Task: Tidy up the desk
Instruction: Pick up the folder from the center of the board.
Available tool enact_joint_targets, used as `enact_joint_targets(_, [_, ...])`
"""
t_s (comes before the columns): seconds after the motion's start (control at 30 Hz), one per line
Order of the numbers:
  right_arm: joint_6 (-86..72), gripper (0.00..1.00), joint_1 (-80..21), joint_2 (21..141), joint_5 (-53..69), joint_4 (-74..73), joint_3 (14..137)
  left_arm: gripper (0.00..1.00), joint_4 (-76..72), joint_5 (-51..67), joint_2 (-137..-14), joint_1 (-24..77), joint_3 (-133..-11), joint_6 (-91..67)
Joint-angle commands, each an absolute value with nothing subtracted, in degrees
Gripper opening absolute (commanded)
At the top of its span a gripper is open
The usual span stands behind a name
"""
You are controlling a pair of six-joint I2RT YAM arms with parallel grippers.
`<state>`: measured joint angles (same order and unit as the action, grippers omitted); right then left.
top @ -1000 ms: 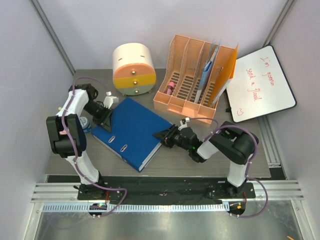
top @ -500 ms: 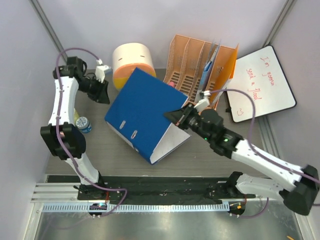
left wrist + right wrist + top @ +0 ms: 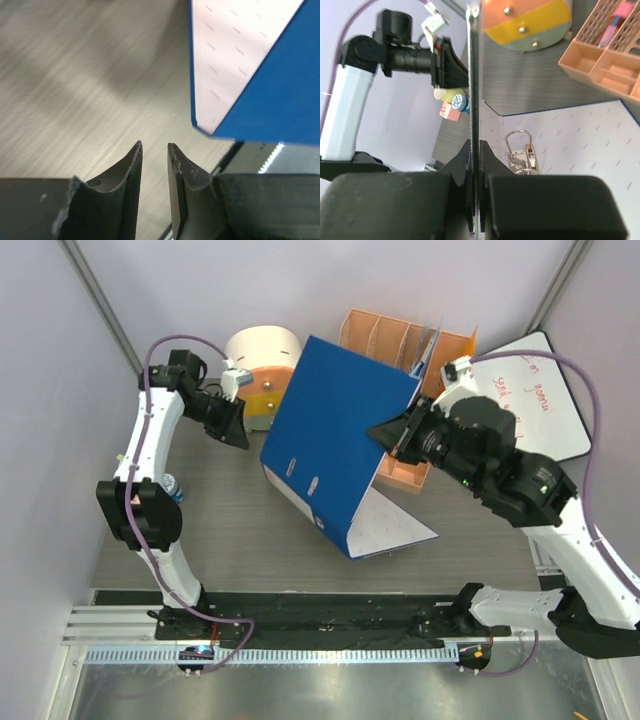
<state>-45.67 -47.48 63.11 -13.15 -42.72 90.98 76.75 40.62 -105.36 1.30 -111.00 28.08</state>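
Observation:
A blue lever-arch binder hangs tilted above the desk, its cover swung open and its white inside with the metal rings showing. My right gripper is shut on the edge of the binder's cover, which runs straight between the jaws. My left gripper hovers to the binder's left, near the round drawer unit. Its jaws stand slightly open with nothing between them. The binder's lower corner shows above the desk.
An orange file organizer stands at the back, partly hidden by the binder. A whiteboard with red writing leans at the back right. A small blue-capped bottle lies by the left arm's base. A black strip runs along the near edge.
The right arm has lifted the binder off the desk and swung it up toward the back right, cover falling open. The left gripper has pulled back from the binder toward the drawer unit.

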Motion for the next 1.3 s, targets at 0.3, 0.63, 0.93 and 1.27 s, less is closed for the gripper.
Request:
enact_joint_targets(0.3, [-36.04,0.01,-46.49,85.69,-21.35,-60.12,152.56,0.27,67.95,43.16,-103.26,6.40,-108.99,17.34])
enact_joint_targets(0.63, [-40.25,0.01,-46.49,69.54,-16.53,-37.81,123.85,0.27,52.06,49.29,-97.67,18.54,-93.54,5.14])
enact_joint_targets(0.93, [-45.87,0.01,-46.49,66.01,-8.88,-25.25,111.29,0.27,40.53,61.06,-98.35,26.28,-96.16,-12.65])
enact_joint_targets(1.27, [-43.07,0.01,-46.58,53.71,-17.30,-10.11,96.78,0.30,-33.93,65.83,-84.11,23.22,-66.04,-71.91])
